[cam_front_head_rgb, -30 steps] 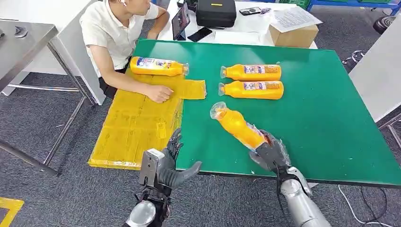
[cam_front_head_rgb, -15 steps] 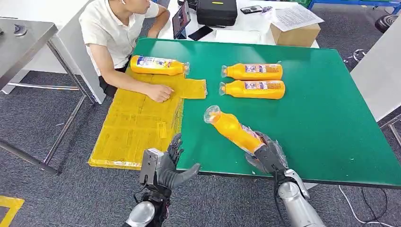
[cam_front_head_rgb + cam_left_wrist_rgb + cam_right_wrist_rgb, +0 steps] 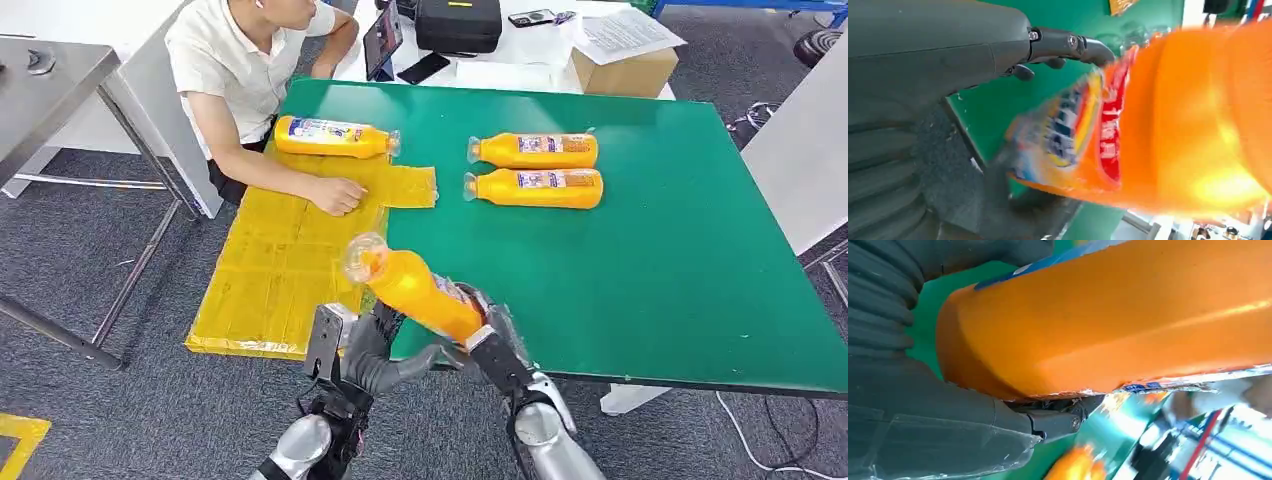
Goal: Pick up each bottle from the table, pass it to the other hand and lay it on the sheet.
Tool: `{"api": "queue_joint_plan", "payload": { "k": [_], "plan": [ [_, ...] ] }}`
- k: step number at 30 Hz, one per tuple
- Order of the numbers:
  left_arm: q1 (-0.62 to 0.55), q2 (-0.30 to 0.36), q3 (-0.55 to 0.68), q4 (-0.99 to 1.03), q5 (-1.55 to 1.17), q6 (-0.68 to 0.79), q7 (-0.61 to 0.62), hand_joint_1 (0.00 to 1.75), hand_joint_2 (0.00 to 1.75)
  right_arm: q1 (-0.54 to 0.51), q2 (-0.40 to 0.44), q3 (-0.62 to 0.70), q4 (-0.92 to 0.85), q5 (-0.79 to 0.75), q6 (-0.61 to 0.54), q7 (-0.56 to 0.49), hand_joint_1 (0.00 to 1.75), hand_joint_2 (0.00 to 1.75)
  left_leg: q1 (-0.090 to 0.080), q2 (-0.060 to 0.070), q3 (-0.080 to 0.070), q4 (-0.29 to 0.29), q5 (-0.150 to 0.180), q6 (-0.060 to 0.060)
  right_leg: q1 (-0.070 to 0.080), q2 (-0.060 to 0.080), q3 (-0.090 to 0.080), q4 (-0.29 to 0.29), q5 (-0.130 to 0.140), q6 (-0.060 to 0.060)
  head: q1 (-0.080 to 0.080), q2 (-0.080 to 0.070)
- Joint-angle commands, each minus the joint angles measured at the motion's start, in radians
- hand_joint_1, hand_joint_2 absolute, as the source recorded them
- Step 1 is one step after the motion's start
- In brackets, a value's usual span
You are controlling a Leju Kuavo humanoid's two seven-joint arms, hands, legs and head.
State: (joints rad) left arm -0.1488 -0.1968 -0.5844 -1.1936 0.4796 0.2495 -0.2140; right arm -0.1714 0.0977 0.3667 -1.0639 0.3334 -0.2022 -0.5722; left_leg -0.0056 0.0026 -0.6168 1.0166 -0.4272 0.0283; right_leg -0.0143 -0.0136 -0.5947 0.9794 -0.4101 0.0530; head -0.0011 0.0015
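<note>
Right hand [image 3: 487, 335] grasps the bottle [image 3: 420, 288] by its base, lifted over the table's [image 3: 650, 260] near edge. Left hand [image 3: 372, 350] spread, empty. Bottle judged rigid, full (likely slippery wrap); best taken mid-body.

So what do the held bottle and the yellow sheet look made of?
Bottle: likely clear plastic, glossy, orange liquid showing through, with a crinkled film label. Sheet: seemingly thin yellow plastic or paper, matte, creased into rectangles and drooping over the table edge.
</note>
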Motion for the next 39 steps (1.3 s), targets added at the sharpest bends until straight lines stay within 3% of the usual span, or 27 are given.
{"api": "queue_joint_plan", "payload": {
  "k": [1,13,18,19,28,29,30,31,39],
  "plan": [
    [-0.053,0.019,-0.027,0.027,0.049,0.012,-0.052,0.00,1.75,-0.006,0.023,0.165,-0.022,-0.061,-0.021,0.021,1.75,1.75,0.001,0.000,0.003,0.000,-0.001,-0.002,0.001,0.001,0.003,0.000,-0.001,-0.002,0.000,0.000],
    [-0.041,0.014,-0.015,-0.059,0.059,0.037,-0.044,0.00,1.75,-0.011,0.033,0.231,0.049,-0.003,-0.047,0.019,1.75,1.75,0.001,0.000,0.003,0.000,-0.001,-0.002,0.001,0.001,0.003,-0.001,-0.001,-0.002,0.000,0.000],
    [-0.051,-0.001,0.023,-0.041,0.149,0.035,-0.059,0.00,1.75,-0.033,0.050,0.296,0.078,-0.013,-0.006,0.033,1.75,1.75,0.001,0.000,0.001,0.000,-0.001,-0.001,0.001,0.001,0.001,0.000,0.000,-0.001,0.000,0.000],
    [-0.049,0.002,0.026,-0.056,0.156,0.031,-0.066,1.75,1.75,-0.034,0.052,0.303,0.091,-0.021,0.004,0.038,1.75,1.75,0.001,0.001,0.003,0.000,-0.001,-0.002,0.001,0.002,0.003,-0.001,-0.001,-0.002,0.000,0.000],
    [-0.042,0.003,0.033,-0.102,0.162,0.027,-0.073,1.75,1.75,-0.029,0.054,0.319,0.118,-0.028,0.006,0.037,1.75,1.75,0.002,-0.002,0.003,0.000,-0.002,-0.002,0.002,-0.001,0.004,-0.001,-0.002,-0.002,0.000,0.000],
    [-0.042,0.006,0.029,-0.101,0.164,0.021,-0.073,1.75,1.75,-0.034,0.056,0.326,0.127,-0.027,0.008,0.035,1.41,1.75,0.002,-0.001,0.004,0.000,-0.002,-0.003,0.002,0.000,0.004,-0.001,-0.002,-0.003,0.000,0.000],
    [-0.043,0.006,0.028,-0.100,0.164,0.020,-0.072,1.75,1.75,-0.034,0.057,0.327,0.128,-0.025,0.004,0.034,0.12,1.75,0.002,-0.001,0.004,0.000,-0.002,-0.003,0.001,0.000,0.004,-0.001,-0.002,-0.003,0.000,0.000],
    [-0.042,0.006,0.028,-0.099,0.164,0.020,-0.072,1.75,1.75,-0.033,0.057,0.327,0.128,-0.024,-0.001,0.034,0.00,1.75,0.002,-0.001,0.004,0.000,-0.002,-0.002,0.002,0.000,0.004,-0.001,-0.002,-0.003,0.000,0.000],
    [-0.024,0.013,0.049,-0.107,0.184,0.017,-0.070,1.75,1.75,0.000,0.061,0.325,0.070,-0.049,-0.012,0.001,0.00,1.75,0.002,-0.001,0.003,0.000,-0.002,-0.002,0.001,0.000,0.003,0.000,-0.002,-0.002,0.000,0.000]
  ]
}}
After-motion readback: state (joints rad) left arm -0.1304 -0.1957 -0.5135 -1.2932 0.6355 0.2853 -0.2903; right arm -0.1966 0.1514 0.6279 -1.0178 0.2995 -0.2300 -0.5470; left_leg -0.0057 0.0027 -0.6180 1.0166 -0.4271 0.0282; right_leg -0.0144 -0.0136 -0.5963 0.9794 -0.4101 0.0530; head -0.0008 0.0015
